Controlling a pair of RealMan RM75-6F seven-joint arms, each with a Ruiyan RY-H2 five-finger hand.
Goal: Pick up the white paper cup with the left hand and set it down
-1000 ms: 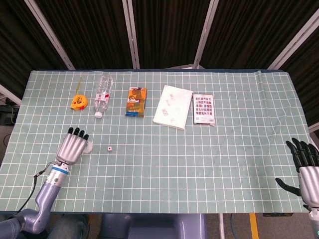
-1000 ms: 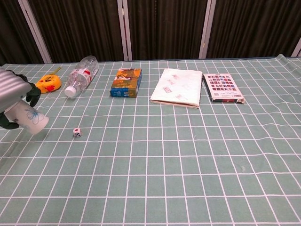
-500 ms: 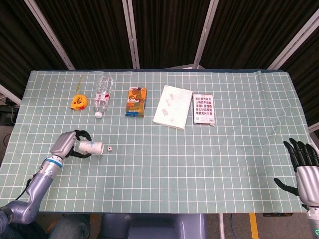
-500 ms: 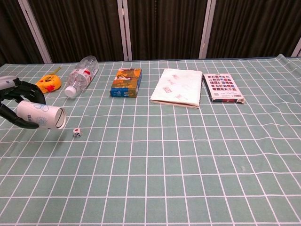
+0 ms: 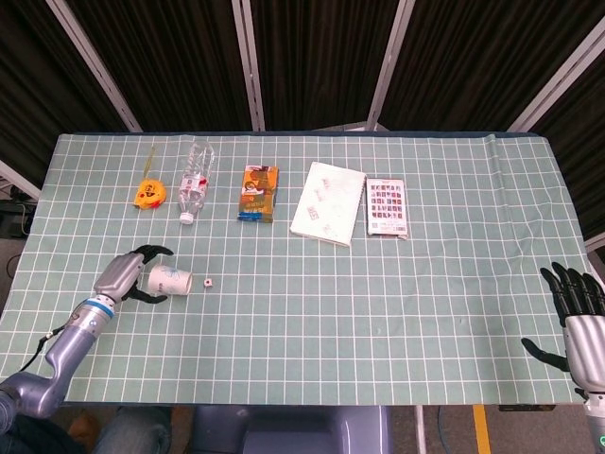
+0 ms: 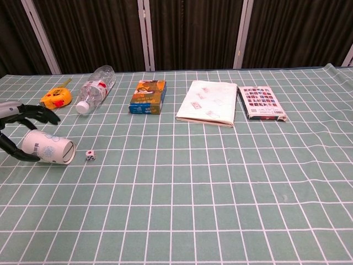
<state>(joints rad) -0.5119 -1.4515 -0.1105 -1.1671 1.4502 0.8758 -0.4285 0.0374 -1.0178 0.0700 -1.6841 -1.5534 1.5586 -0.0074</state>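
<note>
The white paper cup (image 5: pixel 173 280) (image 6: pixel 48 149) lies on its side on the green mat, mouth toward the right. My left hand (image 5: pixel 128 274) (image 6: pixel 22 110) sits at the cup's closed end. Its fingers are spread above the cup and its thumb is below, and they look apart from the cup's wall. My right hand (image 5: pixel 581 322) hovers at the table's near right corner, fingers spread, holding nothing; the chest view does not show it.
A small die (image 5: pixel 208 281) (image 6: pixel 90 155) lies just right of the cup's mouth. Along the far side lie a yellow tape measure (image 5: pixel 147 193), a clear bottle (image 5: pixel 194 182), a snack box (image 5: pixel 258 192), a white booklet (image 5: pixel 327 201) and a card pack (image 5: pixel 387 206).
The cup went from tilted in my left hand to tipped on its side, then settled on the mat. The left hand's fingers have opened away from it.
</note>
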